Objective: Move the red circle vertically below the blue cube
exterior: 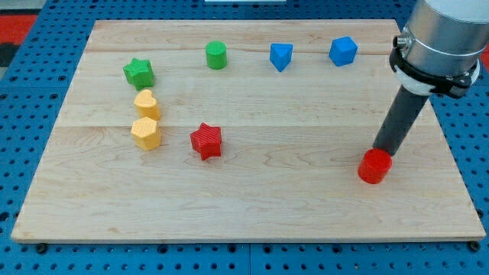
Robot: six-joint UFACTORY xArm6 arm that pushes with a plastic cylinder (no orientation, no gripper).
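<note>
The red circle (374, 166) lies on the wooden board (252, 191) at the view's lower right. The blue cube (343, 51) sits near the view's top, right of centre, and the red circle lies well below it and a little to its right. My tip (381, 150) rests against the top right edge of the red circle, with the dark rod rising up and to the right from it.
A blue wedge-like block (280, 56) lies left of the blue cube. A green circle (216, 55) and a green star (139, 72) lie at the top left. Two yellow blocks (146, 118) sit at the left, and a red star (206, 141) sits near the middle.
</note>
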